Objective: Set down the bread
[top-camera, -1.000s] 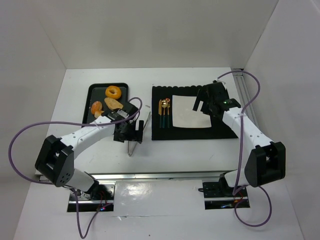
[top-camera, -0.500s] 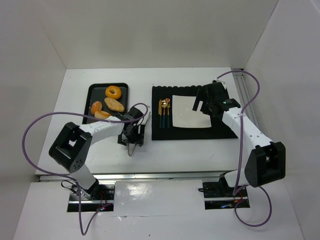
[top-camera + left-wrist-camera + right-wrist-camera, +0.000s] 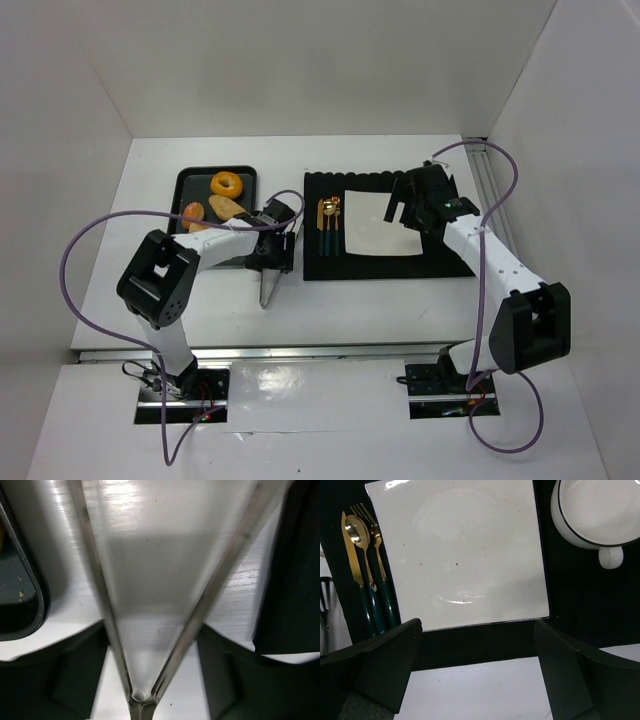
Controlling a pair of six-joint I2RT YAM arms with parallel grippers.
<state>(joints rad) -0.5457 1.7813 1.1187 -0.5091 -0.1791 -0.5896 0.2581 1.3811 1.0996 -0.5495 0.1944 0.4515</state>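
Note:
Four breads lie on the black tray [image 3: 185, 180] at the left: a ring donut [image 3: 228, 184], two buns and a long roll [image 3: 229, 207]. My left gripper [image 3: 276, 243] is beside the tray's right edge, over metal tongs [image 3: 270, 280] on the table. In the left wrist view the gripper [image 3: 150, 630] is open, with the spread tongs [image 3: 202, 605] between its fingers and their hinge at the bottom. Whether the fingers touch the arms is unclear. My right gripper [image 3: 405, 213] is open and empty above the white square plate [image 3: 457, 555].
A black mat [image 3: 450, 260] carries the plate [image 3: 378, 225], gold cutlery with green handles [image 3: 331, 225] on its left and a white mug [image 3: 592, 515] at its right. The tray's corner [image 3: 20, 595] and the mat's edge [image 3: 295, 580] flank the tongs.
My left arm's elbow has swung right, and its gripper has slid up along the tongs towards their open end. The tongs have barely shifted. The right arm has not moved.

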